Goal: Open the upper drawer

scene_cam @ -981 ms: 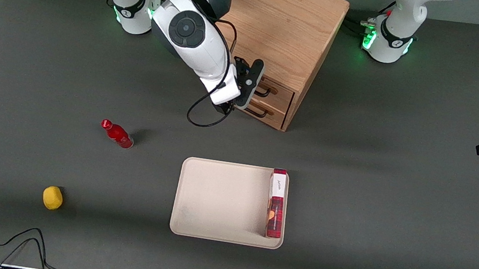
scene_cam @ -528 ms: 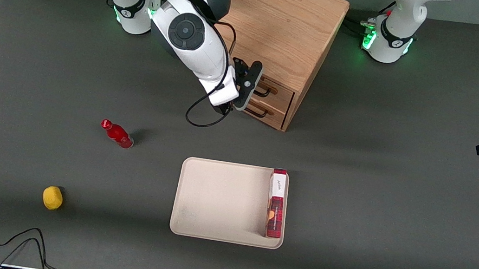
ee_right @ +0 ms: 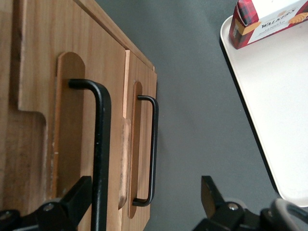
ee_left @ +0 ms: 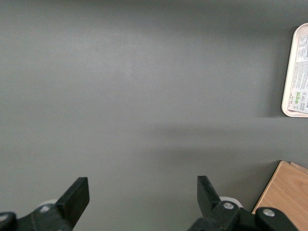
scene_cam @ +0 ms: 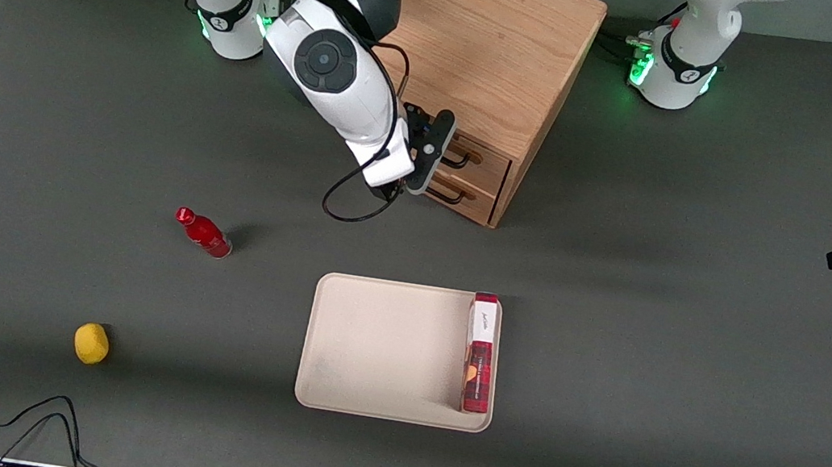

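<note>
The dark grey surface (scene_cam: 693, 346) fills the front view, and the oak cabinet (scene_cam: 493, 33) stands in the upper middle of that frame, its drawer face turned toward the front camera. Lower in the frame lies a cream tray (scene_cam: 384, 343) with a red biscuit box (scene_cam: 480, 352) along one edge. A red bottle (scene_cam: 204, 233) and a small yellow object (scene_cam: 91, 343) lie toward the frame's left side. The upper drawer (scene_cam: 487, 164) sits just under the cabinet's top and looks shut, its front roughly level with the lower drawer (scene_cam: 470, 196) beneath it. The pincer (scene_cam: 437, 151) is right in front of that drawer face, level with the upper drawer. In the right wrist view its fingers (ee_right: 77, 195) stand apart and hold nothing, and the upper drawer's black wire handle (ee_right: 102, 154) runs between them, close against one finger. The bar's long axis lies across the drawer front, crosswise to the gap between the fingers. So the next move, as I judge it, is to close on the bar and pull straight out from the cabinet face.
</note>
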You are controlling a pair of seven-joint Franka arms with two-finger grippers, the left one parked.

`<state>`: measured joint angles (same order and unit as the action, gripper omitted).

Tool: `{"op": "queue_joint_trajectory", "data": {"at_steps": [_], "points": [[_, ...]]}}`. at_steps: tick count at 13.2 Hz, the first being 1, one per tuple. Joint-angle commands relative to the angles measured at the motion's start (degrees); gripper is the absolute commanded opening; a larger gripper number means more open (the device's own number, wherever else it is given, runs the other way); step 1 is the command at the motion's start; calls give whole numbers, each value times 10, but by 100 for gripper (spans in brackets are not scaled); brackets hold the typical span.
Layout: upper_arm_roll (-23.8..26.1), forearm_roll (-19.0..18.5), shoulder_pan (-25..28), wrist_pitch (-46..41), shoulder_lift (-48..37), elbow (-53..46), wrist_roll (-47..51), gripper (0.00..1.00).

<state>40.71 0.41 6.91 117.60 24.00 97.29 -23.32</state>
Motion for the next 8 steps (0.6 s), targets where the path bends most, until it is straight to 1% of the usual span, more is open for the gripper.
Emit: {"op": "queue_joint_trajectory", "data": {"at_steps": [1, 3, 8], "points": [[1, -14, -1, 17, 8, 1, 15, 100], [1, -24, -1, 22, 19, -2, 16, 100], [1, -25, -8, 29, 27, -4, 15, 100]]}}
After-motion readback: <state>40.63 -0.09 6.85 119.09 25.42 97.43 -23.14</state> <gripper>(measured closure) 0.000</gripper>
